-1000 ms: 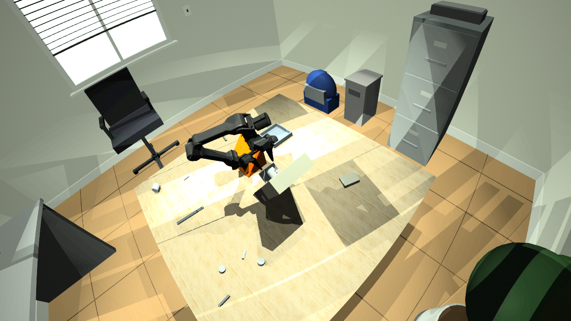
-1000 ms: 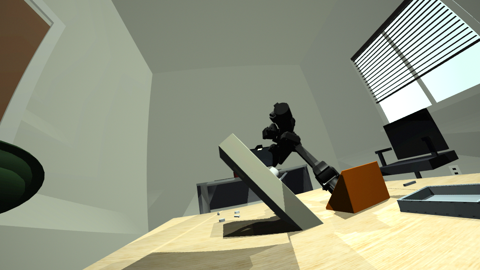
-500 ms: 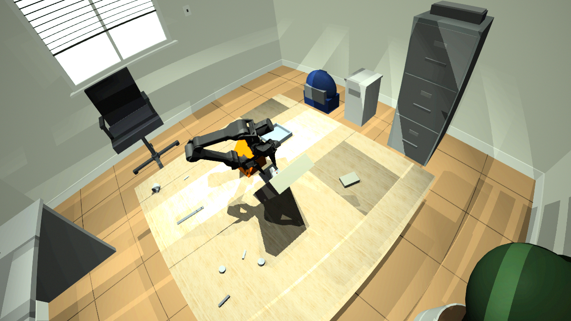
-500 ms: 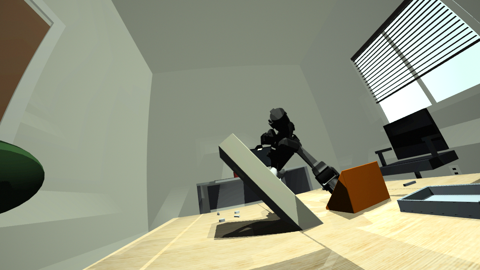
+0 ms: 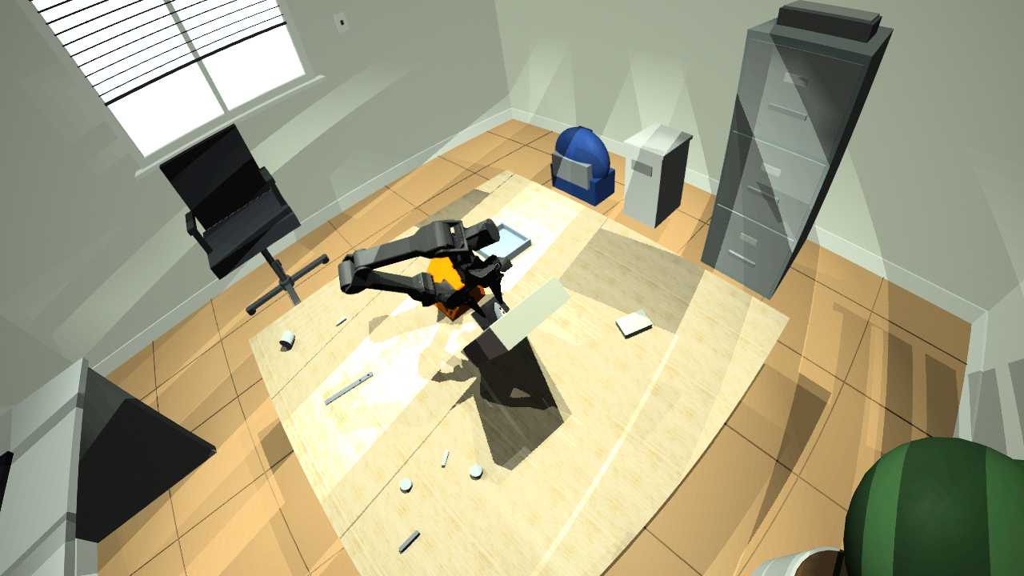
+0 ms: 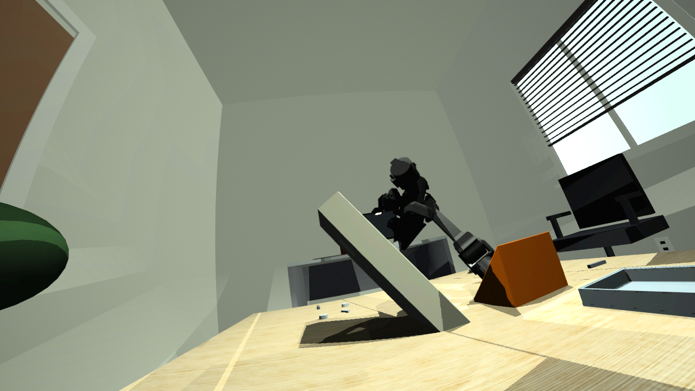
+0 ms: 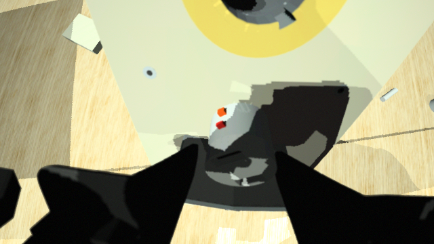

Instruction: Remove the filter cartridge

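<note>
Seen from the top, the sloping panel (image 5: pixel 533 315) (image 6: pixel 384 252) (image 7: pixel 119 102) leaned over the table (image 5: pixel 608 444) (image 6: pixel 282 359) (image 7: pixel 30 102), with the orange wedge (image 5: pixel 445 275) (image 6: pixel 532 272) towards 10 o'clock of the cartridge, the blue tray (image 5: pixel 528 246) (image 6: pixel 631 303) at 12 and a pale block (image 5: pixel 634 323) (image 7: pixel 85 34) near 3. In the wrist view the white cartridge (image 5: pixel 498 309) (image 7: pixel 234 122), partly shadowed, showed orange and red marks and a dark slot; it lay out of the yellow-ringed hole, on the dark ledge (image 7: pixel 234 200) at the panel's 6 o'clock end. The gripper (image 5: pixel 492 309) (image 6: pixel 389 231) (image 7: pixel 236 153) had its jaws apart around it, unclamped.
</note>
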You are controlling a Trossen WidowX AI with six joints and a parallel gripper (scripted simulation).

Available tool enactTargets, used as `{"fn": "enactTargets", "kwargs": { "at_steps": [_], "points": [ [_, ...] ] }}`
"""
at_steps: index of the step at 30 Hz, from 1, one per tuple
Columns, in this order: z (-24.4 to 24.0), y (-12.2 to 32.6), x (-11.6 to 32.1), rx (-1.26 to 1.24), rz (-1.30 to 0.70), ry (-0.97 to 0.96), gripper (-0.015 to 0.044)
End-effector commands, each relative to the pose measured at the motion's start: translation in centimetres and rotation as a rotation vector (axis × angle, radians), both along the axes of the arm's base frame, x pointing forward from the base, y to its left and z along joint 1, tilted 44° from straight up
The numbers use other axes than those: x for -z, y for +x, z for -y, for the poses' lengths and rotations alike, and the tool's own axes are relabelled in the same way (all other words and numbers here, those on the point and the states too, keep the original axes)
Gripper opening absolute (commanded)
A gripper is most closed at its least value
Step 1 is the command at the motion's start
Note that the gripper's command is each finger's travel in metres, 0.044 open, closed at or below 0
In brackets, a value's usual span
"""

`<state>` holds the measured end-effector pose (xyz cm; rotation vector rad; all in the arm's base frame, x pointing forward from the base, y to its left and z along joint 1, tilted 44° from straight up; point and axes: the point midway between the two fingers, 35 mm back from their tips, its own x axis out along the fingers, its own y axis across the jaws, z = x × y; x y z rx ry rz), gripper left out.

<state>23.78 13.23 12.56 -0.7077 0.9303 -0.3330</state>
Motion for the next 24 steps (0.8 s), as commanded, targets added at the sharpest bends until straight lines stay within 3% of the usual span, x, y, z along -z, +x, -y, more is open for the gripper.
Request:
{"fn": "enactTargets", "kwargs": {
  "at_steps": [1, 9, 16, 24],
  "points": [
    [0.0, 0.0, 0.0, 0.001, 0.0, 0.0, 0.0238],
    [0.0, 0.0, 0.0, 0.001, 0.0, 0.0, 0.0185],
    [-0.6, 0.4, -0.6, 0.001, 0.0, 0.0, 0.0001],
    [-2.4, 0.4, -2.5, -0.029, -0.004, 0.006, 0.0]
  ]
}}
